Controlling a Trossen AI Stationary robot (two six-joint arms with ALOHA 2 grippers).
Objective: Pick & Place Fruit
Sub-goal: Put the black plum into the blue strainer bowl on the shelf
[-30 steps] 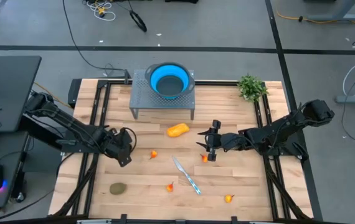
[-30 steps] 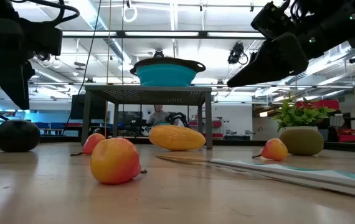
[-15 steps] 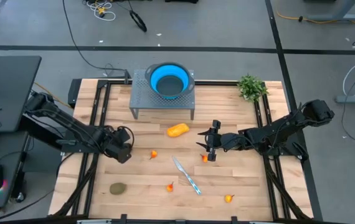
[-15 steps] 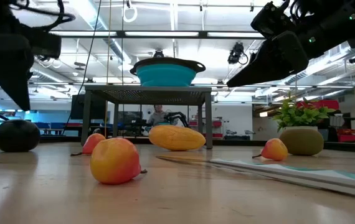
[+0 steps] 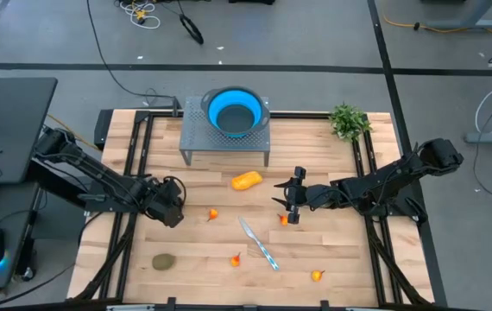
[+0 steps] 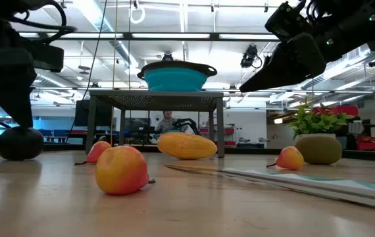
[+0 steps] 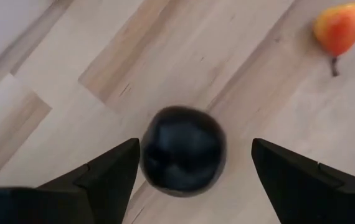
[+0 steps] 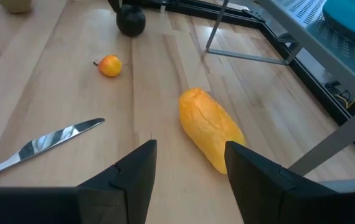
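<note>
Barely started: every fruit sits on the desk (image 5: 332, 250), bowl (image 5: 233, 111) looks empty. Left end effector (image 7: 193, 177) spread around the dark ball (image 7: 182, 149); right end effector (image 8: 187, 165) spread, empty, near the yellow piece (image 8: 210, 129).

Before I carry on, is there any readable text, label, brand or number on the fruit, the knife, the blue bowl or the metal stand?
None can be read in any view.
Silver knife with teal handle: no marking visible.
Blue collapsible bowl on the perforated grey metal stand: plain, no label.
Oblong yellow-orange toy fruit and dark ball: unmarked.
Background room in the low view: any signs are too small and blurred to read.
</note>
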